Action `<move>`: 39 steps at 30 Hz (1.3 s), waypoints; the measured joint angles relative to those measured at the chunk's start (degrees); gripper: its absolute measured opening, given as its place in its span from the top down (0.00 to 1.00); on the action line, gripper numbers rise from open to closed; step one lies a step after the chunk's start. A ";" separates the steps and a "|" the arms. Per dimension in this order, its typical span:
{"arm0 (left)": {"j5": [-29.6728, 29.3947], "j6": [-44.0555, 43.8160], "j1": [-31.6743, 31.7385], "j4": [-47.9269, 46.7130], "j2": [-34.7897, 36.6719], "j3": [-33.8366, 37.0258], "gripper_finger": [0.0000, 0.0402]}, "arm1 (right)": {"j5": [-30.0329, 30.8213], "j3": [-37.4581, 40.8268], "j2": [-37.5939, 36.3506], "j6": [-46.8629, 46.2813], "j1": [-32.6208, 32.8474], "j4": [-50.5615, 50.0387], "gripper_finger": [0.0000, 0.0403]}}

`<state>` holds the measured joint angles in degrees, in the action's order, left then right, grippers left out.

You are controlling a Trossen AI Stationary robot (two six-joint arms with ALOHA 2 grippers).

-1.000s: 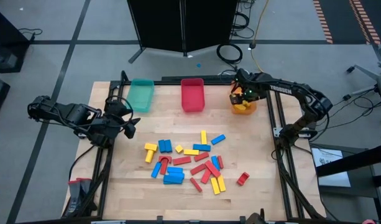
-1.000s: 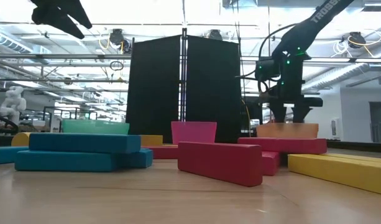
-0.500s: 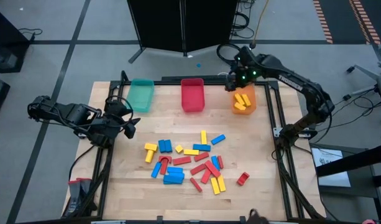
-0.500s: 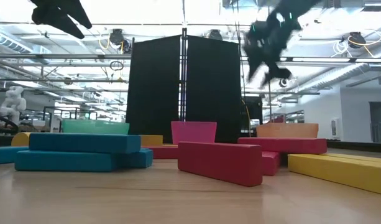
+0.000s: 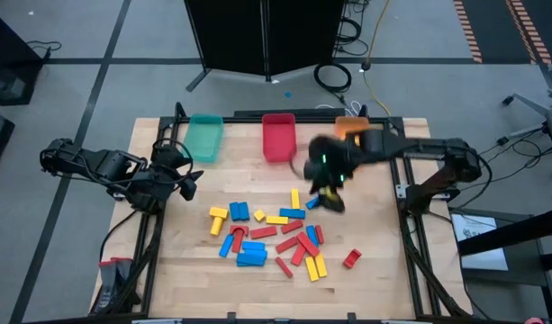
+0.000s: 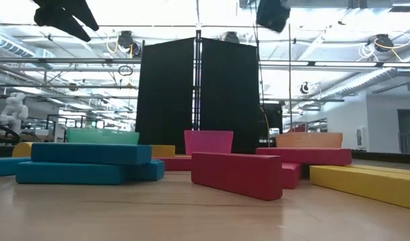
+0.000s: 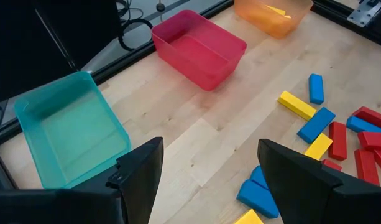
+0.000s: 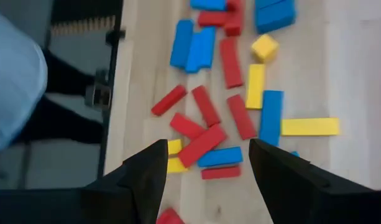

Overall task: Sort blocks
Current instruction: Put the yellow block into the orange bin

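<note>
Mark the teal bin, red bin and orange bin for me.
teal bin (image 7: 69, 134): left wrist view, on its bare floor.
red bin (image 7: 199, 50): left wrist view, on its bare floor.
orange bin (image 7: 265, 18): left wrist view, on its near wall.

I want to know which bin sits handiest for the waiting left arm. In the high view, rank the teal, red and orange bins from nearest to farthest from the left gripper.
From the left gripper:
1. Teal bin, back left, nearest.
2. Red bin, back middle.
3. Orange bin, back right, farthest.
</note>
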<state>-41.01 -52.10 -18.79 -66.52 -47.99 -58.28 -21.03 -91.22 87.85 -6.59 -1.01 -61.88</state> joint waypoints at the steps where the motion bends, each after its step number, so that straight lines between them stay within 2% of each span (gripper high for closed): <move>1: 0.00 0.00 0.02 0.00 0.00 0.00 0.33 | 2.21 0.00 0.00 -1.03 2.36 0.11 0.45; 6: -0.01 -0.09 0.00 0.13 0.00 0.27 0.33 | 16.63 2.37 0.00 -8.49 10.01 0.01 0.45; 9: 0.02 -0.09 0.00 -0.09 -0.04 0.74 0.33 | 21.50 6.41 0.04 -16.22 11.80 -1.69 0.45; 15: 0.72 -0.11 0.00 -0.02 -0.02 0.74 0.33 | 19.23 17.72 0.10 -43.39 15.38 0.00 0.45; 19: 1.14 -0.05 0.00 -0.02 -0.02 0.74 0.33 | 17.90 23.64 0.11 -57.30 20.22 7.32 0.45; 22: 1.19 0.93 0.00 -0.02 0.00 0.74 0.33 | 19.22 26.36 0.09 -65.96 23.44 15.11 0.45; 26: 1.42 1.58 0.00 -0.02 -0.02 0.75 0.33 | 23.99 28.97 0.09 -76.07 26.65 20.03 0.45; 30: 1.80 1.55 0.00 -0.01 -0.02 0.76 0.33 | 27.35 30.04 1.48 -82.47 29.05 21.10 0.45; 39: 2.00 1.53 0.00 0.00 -0.01 0.76 0.33 | 26.10 30.03 9.86 -86.35 31.58 30.80 0.45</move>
<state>-39.01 -50.57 -18.79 -66.52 -48.00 -57.52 5.07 -61.19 97.71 -92.94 30.57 -31.08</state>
